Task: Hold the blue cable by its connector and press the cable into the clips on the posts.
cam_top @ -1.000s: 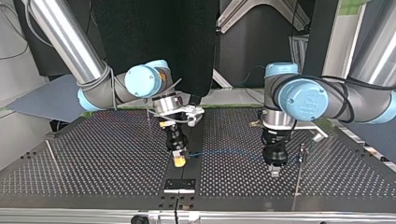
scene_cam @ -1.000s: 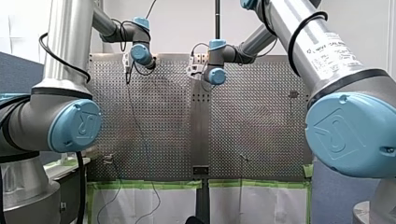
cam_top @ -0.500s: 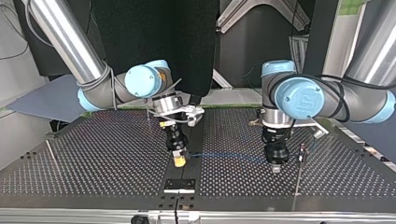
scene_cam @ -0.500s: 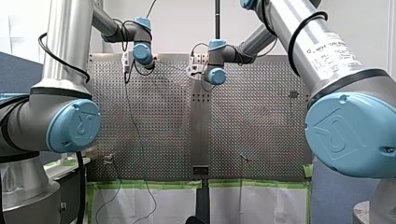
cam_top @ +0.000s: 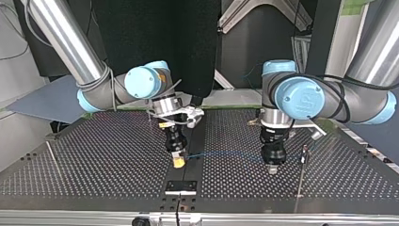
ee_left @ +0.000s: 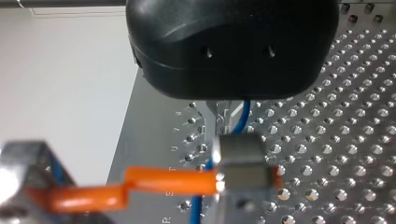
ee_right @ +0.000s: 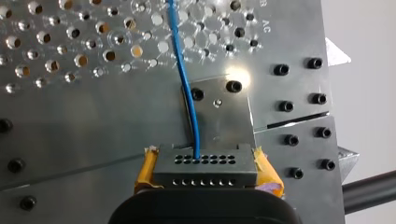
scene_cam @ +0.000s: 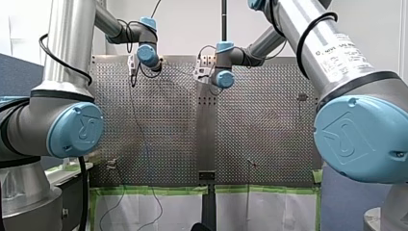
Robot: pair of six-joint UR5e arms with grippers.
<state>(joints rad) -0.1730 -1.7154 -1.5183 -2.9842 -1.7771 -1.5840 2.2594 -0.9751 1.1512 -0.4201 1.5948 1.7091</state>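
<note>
- My right gripper [cam_top: 178, 161] stands low over the middle strip of the perforated table [cam_top: 94, 160]. Its yellow pads are clamped on the black connector [ee_right: 205, 170], which in the right wrist view sits squarely between them with its rows of small holes facing out.
- The blue cable [cam_top: 226, 155] leaves one hole of the connector and runs ahead over a bolted metal plate [ee_right: 224, 112], then on across the table's holes.
- In the top view the cable stretches nearly level, just above the table, from my right gripper to my left gripper [cam_top: 272, 168].
- In the left wrist view my left gripper's metal fingers [ee_left: 240, 161] show no gap. The cable goes in behind them and comes out beyond, so they are closed on it.
- An orange clip [ee_left: 168, 181] reaches up to the side of those fingers from a blurred metal part. I cannot tell whether the clip touches them.
- A thin post [cam_top: 301, 174] stands near my left gripper, on the side away from my right gripper.
- Compared with a second ago, my left gripper has shifted toward my right gripper. The gap to the post is wider and the span of cable between the grippers is shorter.
- My right gripper has barely moved, only slightly toward the top view's left, and its hold on the connector is unchanged.
</note>
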